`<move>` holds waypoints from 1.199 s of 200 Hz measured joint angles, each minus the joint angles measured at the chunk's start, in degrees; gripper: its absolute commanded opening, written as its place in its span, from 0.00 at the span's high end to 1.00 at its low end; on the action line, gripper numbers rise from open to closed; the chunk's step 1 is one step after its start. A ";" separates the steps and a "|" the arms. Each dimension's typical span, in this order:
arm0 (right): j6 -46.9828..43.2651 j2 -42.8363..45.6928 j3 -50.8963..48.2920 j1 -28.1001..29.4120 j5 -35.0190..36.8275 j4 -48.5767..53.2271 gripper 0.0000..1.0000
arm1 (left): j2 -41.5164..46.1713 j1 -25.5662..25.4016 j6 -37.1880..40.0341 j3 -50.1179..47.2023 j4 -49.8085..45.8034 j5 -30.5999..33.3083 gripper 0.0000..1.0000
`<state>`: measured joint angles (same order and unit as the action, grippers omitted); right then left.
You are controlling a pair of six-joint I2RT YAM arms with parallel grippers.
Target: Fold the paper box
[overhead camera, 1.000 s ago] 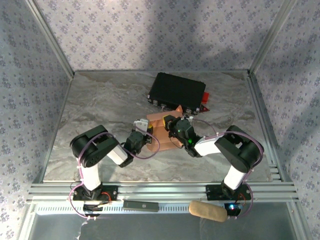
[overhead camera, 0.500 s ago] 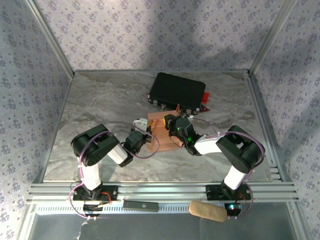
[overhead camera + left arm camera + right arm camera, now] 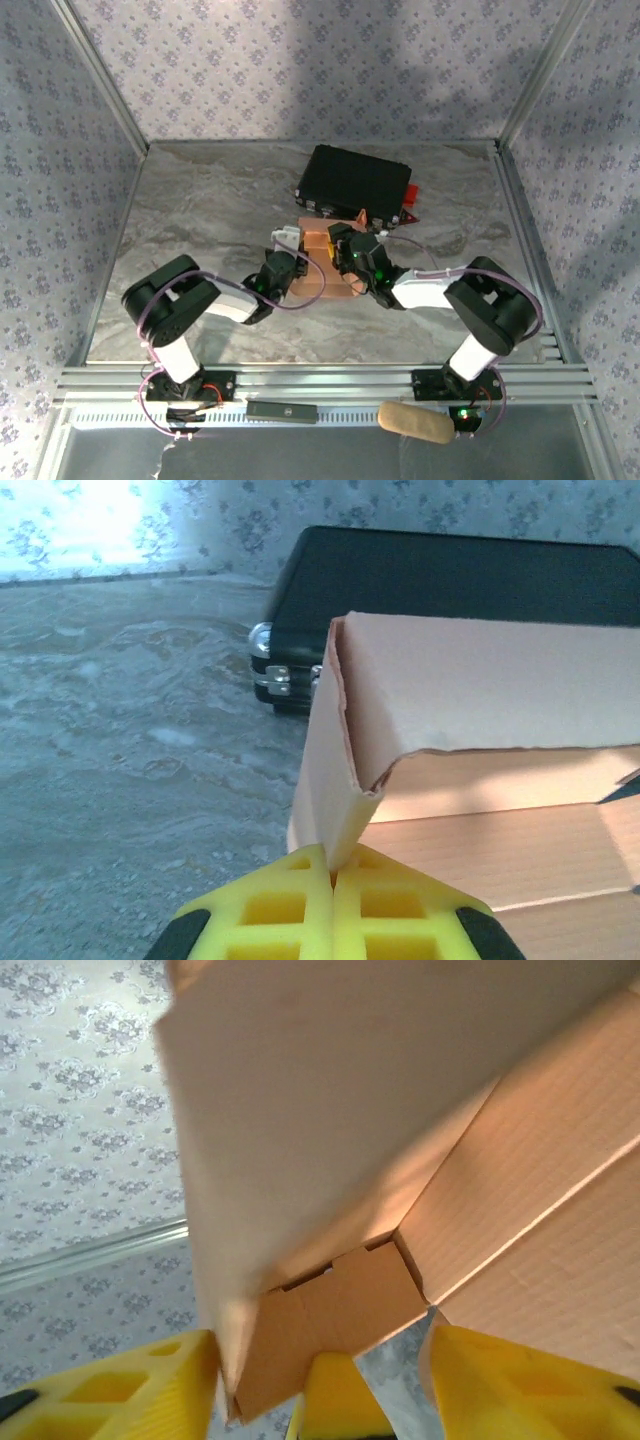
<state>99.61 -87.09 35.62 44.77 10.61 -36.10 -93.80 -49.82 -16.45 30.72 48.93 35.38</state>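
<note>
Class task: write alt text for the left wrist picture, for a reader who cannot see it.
The left gripper, yellow-tipped, is shut on the upright corner flap of a salmon paper box. Behind it, a black case with metal latches sits on a grey marbled table.

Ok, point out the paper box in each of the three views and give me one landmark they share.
Top external: paper box at centre, just in front of the black case.
Left wrist: paper box in the right half, a flap edge pinched in the left tool.
Right wrist: paper box across the top and right.
Shared landmark: the floral wallpaper behind.
</note>
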 measured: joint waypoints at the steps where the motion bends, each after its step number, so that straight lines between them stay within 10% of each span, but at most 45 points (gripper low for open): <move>1: -0.20 0.22 0.02 0.02 0.04 0.31 0.33 | 0.28 -0.09 -0.26 0.15 -0.68 0.22 1.00; 82: -18.40 25.49 8.90 -4.46 1.29 33.81 0.37 | 16.98 3.61 -16.35 9.64 -47.45 3.37 1.00; 240: -33.11 -4.42 37.81 -1.40 -6.54 50.75 0.42 | 23.96 5.97 -19.69 13.29 -68.91 -1.95 1.00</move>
<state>66.50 -91.50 73.43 43.38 4.08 14.66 -69.84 -43.86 -36.14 44.01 -19.99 33.43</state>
